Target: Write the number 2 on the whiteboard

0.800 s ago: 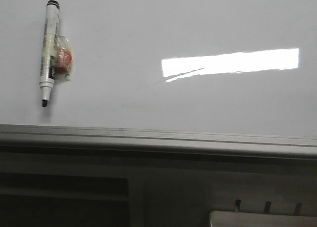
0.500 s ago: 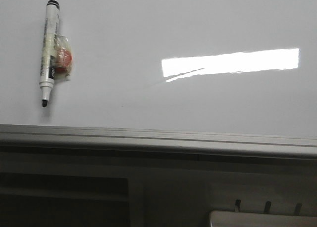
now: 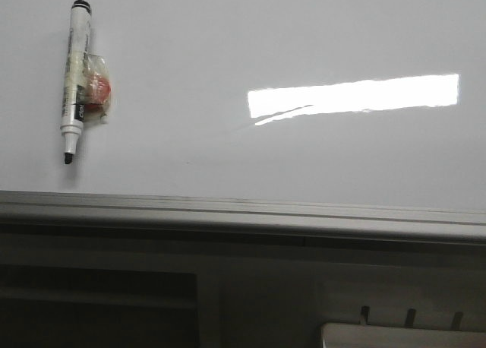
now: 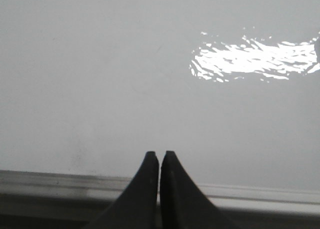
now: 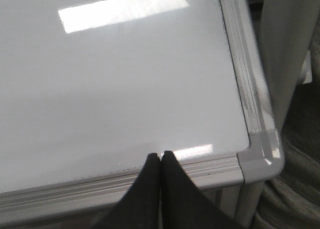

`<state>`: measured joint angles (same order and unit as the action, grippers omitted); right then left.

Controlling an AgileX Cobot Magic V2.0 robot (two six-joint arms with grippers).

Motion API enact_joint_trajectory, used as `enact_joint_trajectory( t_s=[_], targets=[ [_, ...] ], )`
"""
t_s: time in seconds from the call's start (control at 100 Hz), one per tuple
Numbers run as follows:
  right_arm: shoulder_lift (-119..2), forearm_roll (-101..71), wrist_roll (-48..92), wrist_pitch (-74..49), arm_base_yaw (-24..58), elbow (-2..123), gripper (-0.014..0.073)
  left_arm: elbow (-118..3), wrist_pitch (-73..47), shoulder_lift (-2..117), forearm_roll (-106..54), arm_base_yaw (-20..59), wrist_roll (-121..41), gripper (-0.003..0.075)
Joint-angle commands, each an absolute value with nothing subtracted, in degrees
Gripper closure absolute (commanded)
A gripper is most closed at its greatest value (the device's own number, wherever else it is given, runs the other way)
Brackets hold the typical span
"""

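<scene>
We have not started: whiteboard blank, marker ungrasped, both claws closed, empty. Next, we grasp it.

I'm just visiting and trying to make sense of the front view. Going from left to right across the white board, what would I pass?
Uncapped marker, tip pointing down → small red object in clear wrapping touching the marker's right side → bare whiteboard → bright rectangular light reflection. No number 2 is drawn yet.
</scene>
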<state>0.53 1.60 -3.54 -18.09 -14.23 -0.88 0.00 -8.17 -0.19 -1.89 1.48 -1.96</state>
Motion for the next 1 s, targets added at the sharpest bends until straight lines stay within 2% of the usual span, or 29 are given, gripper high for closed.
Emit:
enact_joint_trajectory(
  t_s=[0.0, 0.25, 0.58, 0.81, 0.99],
  targets=[
    [1.72, 1.68, -3.04, -13.83, -14.42, -2.26, 0.0654, 0.70, -1.04, -1.75, -2.71, 1.35, -1.74, 0.0741],
    [1.72, 1.68, -3.04, 0.00, -14.42, -2.26, 0.0654, 0.70, -0.60, -1.75, -2.71, 1.35, -1.74, 0.0741],
    [1.72, 1.55, -3.04, 7.05, -14.42, -2.26, 0.0654, 0.70, 2.73, -1.75, -2.71, 1.35, -1.74, 0.0741],
    [1.72, 0.37, -4.06, 6.42, -14.42, -1.45, 0.0654, 0.13, 10.78, -1.75, -4.46, 1.35, -1.74, 0.0741],
    [-0.32, -3.08, -8.80, -4.56, -11.53, 5.60, 0.0654, -5.57, -1.41, 1.36, -8.58, 1.35, -1.74, 0.0741]
  ],
)
